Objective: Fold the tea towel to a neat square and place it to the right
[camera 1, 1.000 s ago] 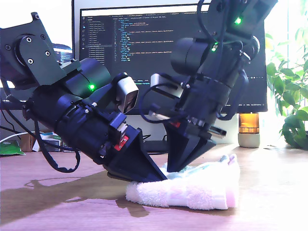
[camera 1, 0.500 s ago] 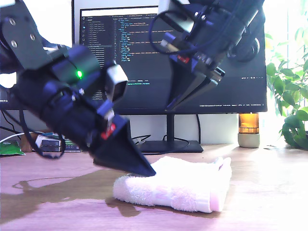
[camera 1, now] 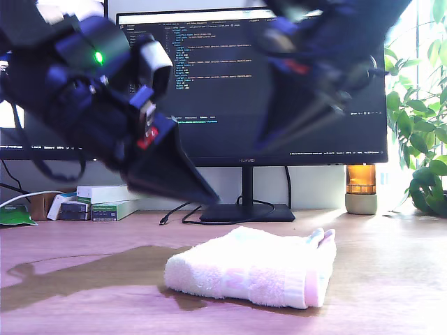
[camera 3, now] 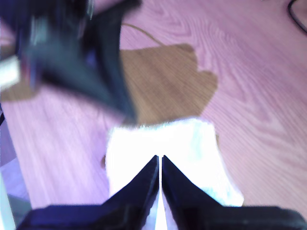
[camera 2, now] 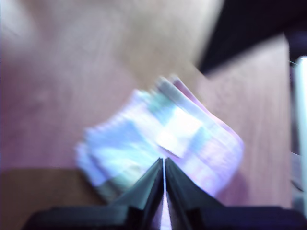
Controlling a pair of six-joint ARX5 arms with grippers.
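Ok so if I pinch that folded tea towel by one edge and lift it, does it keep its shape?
Probably not. The tea towel looks like soft fluffy terry with rounded folds, so it would likely flop open. It seems light, and its loose layered ends suggest the layers could slide apart when pushed.

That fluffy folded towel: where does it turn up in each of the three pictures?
Exterior view: the tea towel lies folded on the wooden table, low and centre.
First wrist view: blurred, mid-picture.
Second wrist view: bright white, lower centre.
Shared landmark: the table's wood grain under it.
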